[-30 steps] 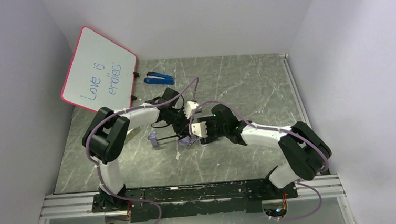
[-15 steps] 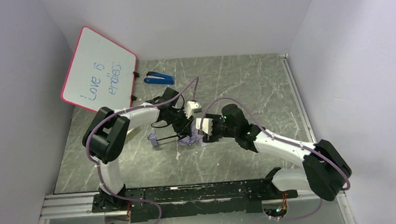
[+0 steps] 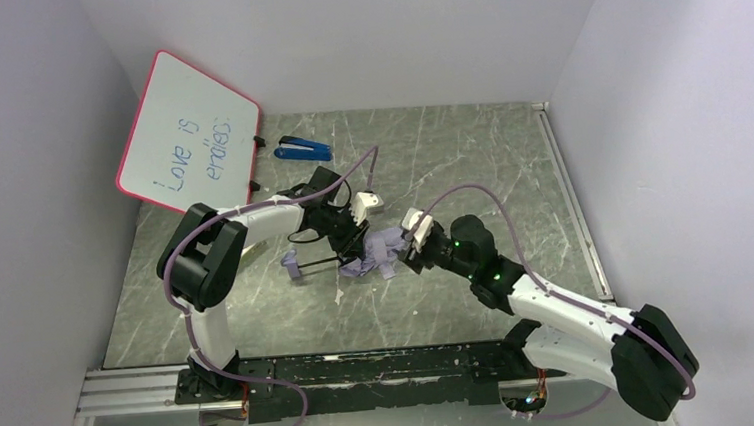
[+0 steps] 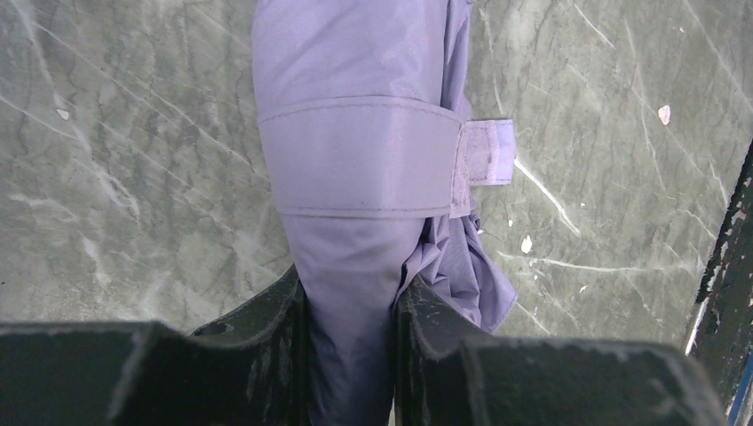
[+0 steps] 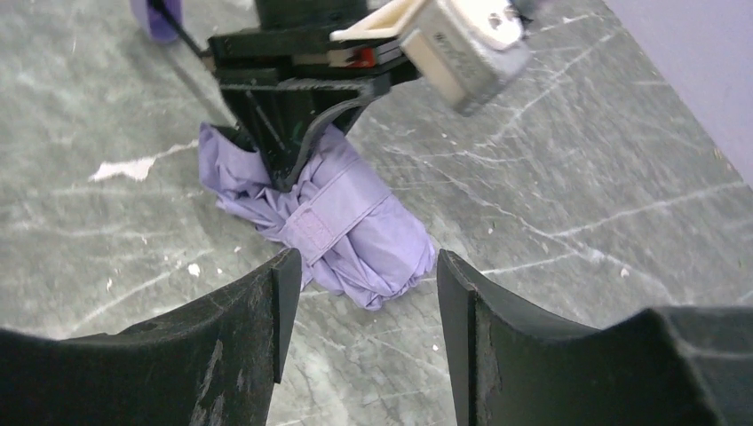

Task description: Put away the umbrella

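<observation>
The umbrella [image 3: 378, 249] lies folded on the table's middle, a pale lilac bundle bound by its strap [image 4: 360, 155]. Its thin shaft runs left to the small lilac handle [image 3: 292, 266]. My left gripper [image 4: 351, 328] is shut on the bundle's near end, one black finger on each side of the fabric; the top view shows it [image 3: 354, 250] coming in from the upper left. My right gripper [image 5: 362, 302] is open, a short way off the bundle's free end [image 5: 382, 266], with nothing between its fingers. It sits just right of the umbrella [image 3: 406, 256].
A pink-rimmed whiteboard [image 3: 187, 131] leans at the back left, with a blue stapler [image 3: 302, 149] lying beside it. Walls close in on the left, back and right. A black rail [image 3: 364, 374] runs along the near edge.
My right arm has risen beside the umbrella, uncovering the lilac bundle. The left gripper has kept its hold and place.
</observation>
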Controlling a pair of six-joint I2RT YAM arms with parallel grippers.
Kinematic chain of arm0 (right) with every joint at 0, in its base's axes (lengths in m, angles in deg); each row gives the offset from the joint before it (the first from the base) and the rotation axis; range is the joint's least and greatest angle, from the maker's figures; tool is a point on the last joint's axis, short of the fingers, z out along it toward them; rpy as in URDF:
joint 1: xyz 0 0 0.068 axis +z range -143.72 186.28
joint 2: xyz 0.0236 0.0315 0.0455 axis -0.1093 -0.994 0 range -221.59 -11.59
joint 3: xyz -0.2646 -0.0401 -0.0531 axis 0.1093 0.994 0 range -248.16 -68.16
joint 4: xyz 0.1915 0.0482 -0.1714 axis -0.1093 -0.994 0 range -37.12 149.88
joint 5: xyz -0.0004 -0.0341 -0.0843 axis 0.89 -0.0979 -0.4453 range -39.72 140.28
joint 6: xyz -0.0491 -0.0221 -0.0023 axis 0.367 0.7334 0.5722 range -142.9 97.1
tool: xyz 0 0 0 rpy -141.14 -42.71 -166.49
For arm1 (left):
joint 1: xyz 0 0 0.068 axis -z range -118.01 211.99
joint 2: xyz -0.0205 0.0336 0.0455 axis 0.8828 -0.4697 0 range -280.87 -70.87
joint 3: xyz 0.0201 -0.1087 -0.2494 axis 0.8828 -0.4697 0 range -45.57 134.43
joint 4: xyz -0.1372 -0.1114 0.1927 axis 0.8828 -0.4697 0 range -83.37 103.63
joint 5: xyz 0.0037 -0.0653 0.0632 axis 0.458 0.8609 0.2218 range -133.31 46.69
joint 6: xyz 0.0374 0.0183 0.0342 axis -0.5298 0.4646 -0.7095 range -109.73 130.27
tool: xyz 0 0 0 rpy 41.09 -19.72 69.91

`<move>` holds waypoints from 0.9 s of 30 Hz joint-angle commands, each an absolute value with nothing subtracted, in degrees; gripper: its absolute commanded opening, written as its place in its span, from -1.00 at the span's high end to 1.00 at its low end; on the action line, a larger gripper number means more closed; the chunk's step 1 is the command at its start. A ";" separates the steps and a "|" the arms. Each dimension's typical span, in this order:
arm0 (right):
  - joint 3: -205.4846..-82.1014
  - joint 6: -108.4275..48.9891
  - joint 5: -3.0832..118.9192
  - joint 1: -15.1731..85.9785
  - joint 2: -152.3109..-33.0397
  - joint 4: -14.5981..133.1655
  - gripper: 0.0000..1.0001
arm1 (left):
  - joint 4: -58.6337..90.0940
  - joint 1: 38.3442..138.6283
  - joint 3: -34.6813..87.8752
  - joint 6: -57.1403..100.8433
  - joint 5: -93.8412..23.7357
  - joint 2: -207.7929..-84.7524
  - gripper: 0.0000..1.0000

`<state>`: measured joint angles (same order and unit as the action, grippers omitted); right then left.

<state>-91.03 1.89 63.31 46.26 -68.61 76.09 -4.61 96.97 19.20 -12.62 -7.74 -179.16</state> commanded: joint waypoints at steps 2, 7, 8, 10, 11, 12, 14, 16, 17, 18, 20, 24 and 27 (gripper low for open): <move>-89.35 -10.03 55.73 46.55 -65.00 80.52 -0.22 | -6.01 97.75 19.20 -11.77 -12.16 -181.61 0.91; -88.89 -16.18 50.57 46.57 -63.25 79.70 -0.20 | -5.80 97.82 18.90 -11.44 -12.20 -181.43 0.90; -89.01 -17.36 49.12 46.59 -63.07 79.34 -0.19 | -5.73 97.82 18.86 -11.36 -12.20 -181.37 0.90; -89.30 -19.34 47.28 46.56 -62.92 78.59 -0.18 | -5.71 97.80 18.84 -11.14 -12.28 -181.28 0.90; -89.48 -20.25 46.51 46.60 -62.92 78.26 -0.17 | -5.67 97.88 18.74 -11.09 -12.36 -181.22 0.91; -89.63 -20.87 46.03 46.54 -62.99 77.99 -0.17 | -5.63 97.93 18.75 -11.09 -12.45 -181.11 0.90; -89.97 -22.25 44.81 46.56 -63.27 77.51 -0.16 | -5.61 98.06 18.67 -10.96 -12.78 -180.96 0.90; -90.57 -23.60 43.64 46.56 -63.85 76.80 -0.17 | -5.85 98.19 18.88 -10.76 -13.33 -180.91 0.90; -90.91 -24.78 42.90 46.56 -64.07 76.45 -0.16 | -5.93 98.27 19.05 -10.62 -13.65 -180.91 0.91; -91.23 -25.82 42.14 46.59 -64.33 76.07 -0.16 | -6.03 98.38 19.16 -10.57 -13.98 -180.91 0.90; -91.81 -28.18 40.04 46.58 -64.54 75.15 -0.16 | -6.27 98.70 19.41 -10.43 -14.36 -180.82 0.90; -92.49 -34.95 36.35 46.57 -64.59 73.07 -0.16 | -6.75 99.11 19.89 -10.12 -14.79 -180.92 0.90; -92.88 -40.74 32.88 46.55 -64.66 71.09 -0.16 | -6.85 99.21 19.96 -9.90 -15.07 -180.82 0.91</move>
<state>-90.92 -31.35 39.03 46.26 -64.74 74.05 -4.81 98.04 19.73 -10.59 -10.10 -179.09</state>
